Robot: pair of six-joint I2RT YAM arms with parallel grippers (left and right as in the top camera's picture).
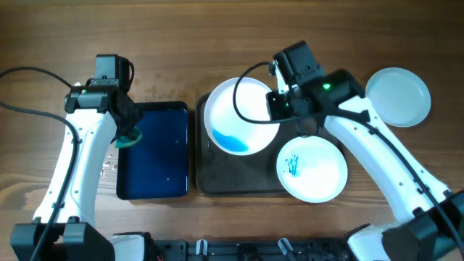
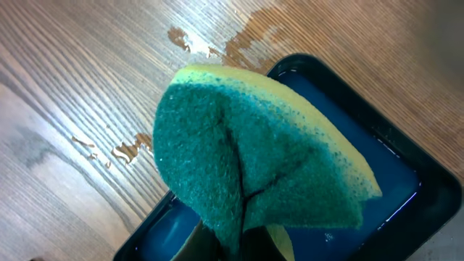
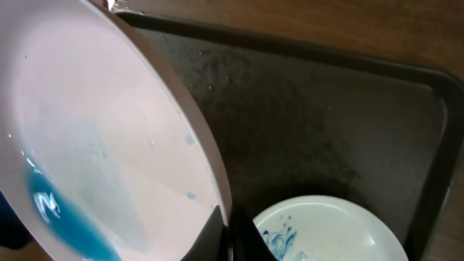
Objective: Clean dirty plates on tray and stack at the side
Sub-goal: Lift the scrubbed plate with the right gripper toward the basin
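Observation:
My right gripper [image 1: 280, 106] [image 3: 230, 235] is shut on the rim of a white plate [image 1: 239, 114] [image 3: 94, 145]. The plate is tilted over the left part of the dark tray [image 1: 239, 177] [image 3: 304, 109], with blue liquid pooled at its low side. A second plate [image 1: 313, 168] [image 3: 333, 232] with teal scribbles lies at the tray's right end. A pale blue plate [image 1: 397, 96] rests on the table at the far right. My left gripper [image 1: 127, 132] [image 2: 243, 243] is shut on a green and yellow sponge [image 1: 129, 139] [image 2: 246, 159], held over the left edge of the basin.
The dark blue basin [image 1: 154, 152] [image 2: 391, 217] holds water and stands just left of the tray. Water drops [image 1: 110, 161] [image 2: 130, 148] lie on the wooden table beside the basin's left side.

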